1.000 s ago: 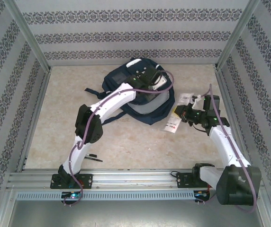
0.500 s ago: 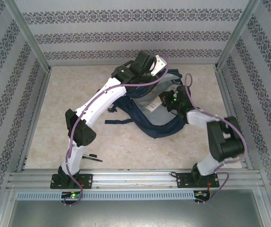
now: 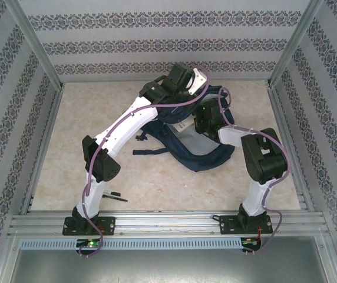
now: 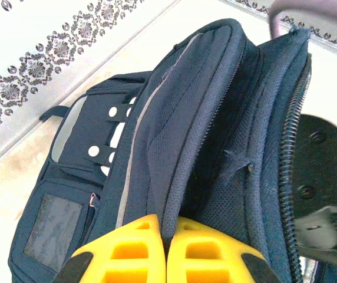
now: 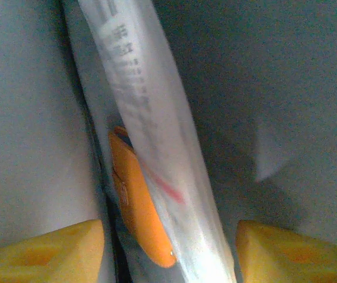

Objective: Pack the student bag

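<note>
The student bag (image 3: 201,154) lies at the back middle of the table, navy, with its mouth held up. My left gripper (image 3: 177,94) is shut on the bag's rim; in the left wrist view the yellow fingers (image 4: 127,250) pinch a fold of the navy edge (image 4: 174,194). My right gripper (image 3: 200,125) reaches down into the bag's mouth. In the right wrist view its jaws stand open inside the grey lining (image 5: 286,88). A clear printed packet (image 5: 148,112) with an orange piece (image 5: 134,200) lies between the fingers (image 5: 286,250), touching neither.
Patterned walls and metal posts (image 3: 36,47) close in the table on three sides. A loose bag strap (image 3: 148,151) trails left on the tabletop. A small dark object (image 3: 118,196) lies near the left arm's base. The right arm's elbow (image 3: 266,159) stands right of the bag.
My left gripper lifted the bag's rim. My right arm swung left from the table's right side with the packet into the bag, and its jaws have opened off the packet.
</note>
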